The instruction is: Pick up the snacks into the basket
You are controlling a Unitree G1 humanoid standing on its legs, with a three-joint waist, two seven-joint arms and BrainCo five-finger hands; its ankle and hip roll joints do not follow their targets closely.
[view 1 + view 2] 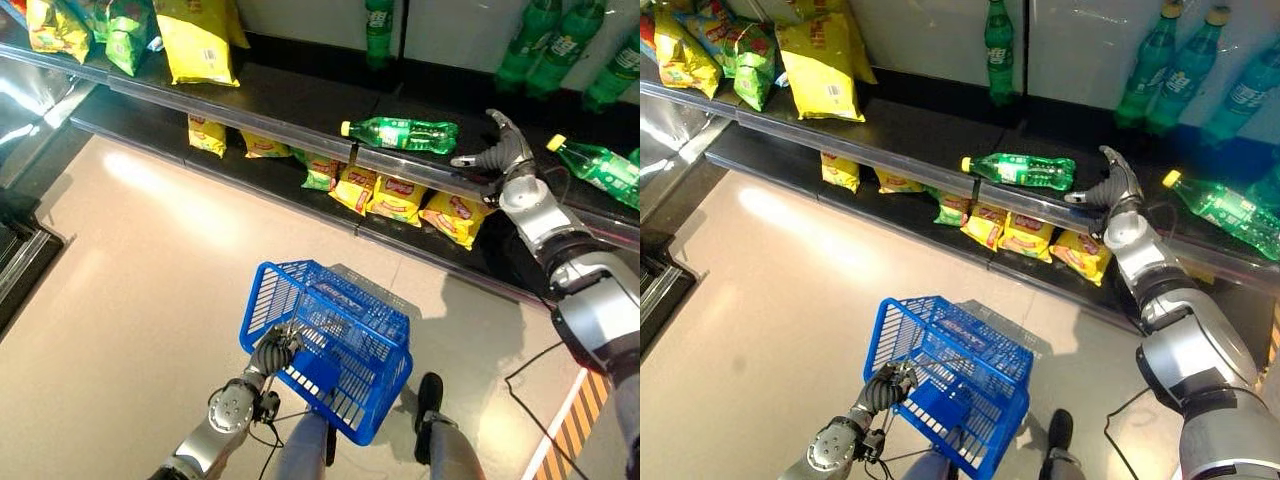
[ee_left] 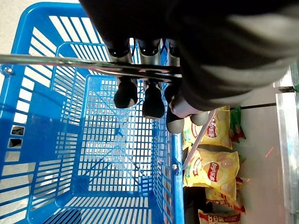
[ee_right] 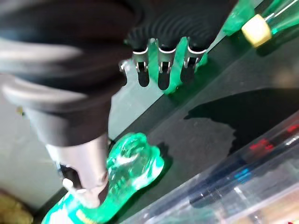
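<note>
The left hand (image 1: 274, 354) curls round the wire handle of the empty blue plastic basket (image 1: 345, 318) over bare floor, the yellow snack bags (image 1: 400, 198) lie on the low far shelf, and the right hand (image 1: 497, 152), fingers spread, reaches beside a lying green plastic bottle (image 1: 403, 133) at the upper shelf's edge.

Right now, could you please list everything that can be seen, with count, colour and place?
Basket: one, blue, empty, on its metal handle in the left hand, above the floor.
Lying bottle: one, green with yellow cap, on the upper shelf's front edge beside the right hand.
Other bottles: several, green, upright and leaning at the shelf's back and right.
Small snack bags: a row, mostly yellow, one green, on the lowest shelf.
Large bags: several, yellow and green, on the upper shelf, left.
Floor: beige.
Left hand: fingers curled round the handle.
Right hand: open, at the lying bottle's base.
</note>
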